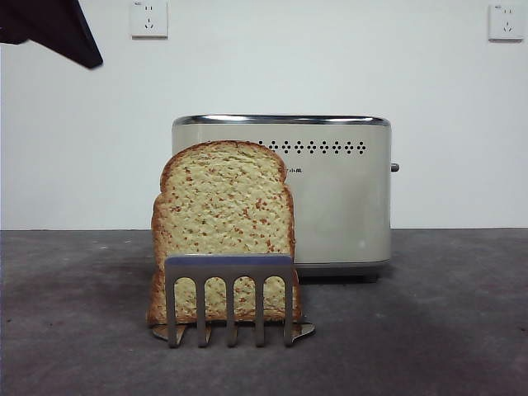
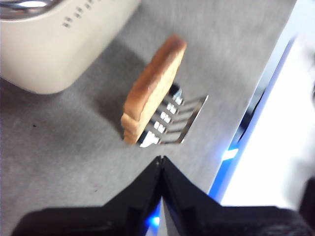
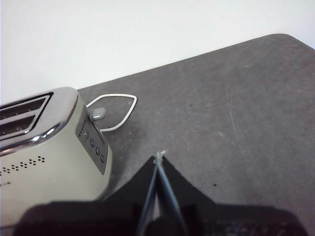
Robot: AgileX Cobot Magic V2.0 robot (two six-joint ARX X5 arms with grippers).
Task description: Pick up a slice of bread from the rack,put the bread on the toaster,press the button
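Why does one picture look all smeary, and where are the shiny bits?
The left wrist view is smeary: the slice of bread, the rack and the toaster have soft edges, with white-blue glare beside the table. The front view is sharp, light glinting on the toaster's chrome rim. The right wrist view is fairly clear, the chrome shiny.

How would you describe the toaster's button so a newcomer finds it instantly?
Start at the cream toaster behind the slice of bread. On its narrow side wall, a small grey button sticks out near the top. Unlike the white wall sockets, it protrudes from the toaster itself.
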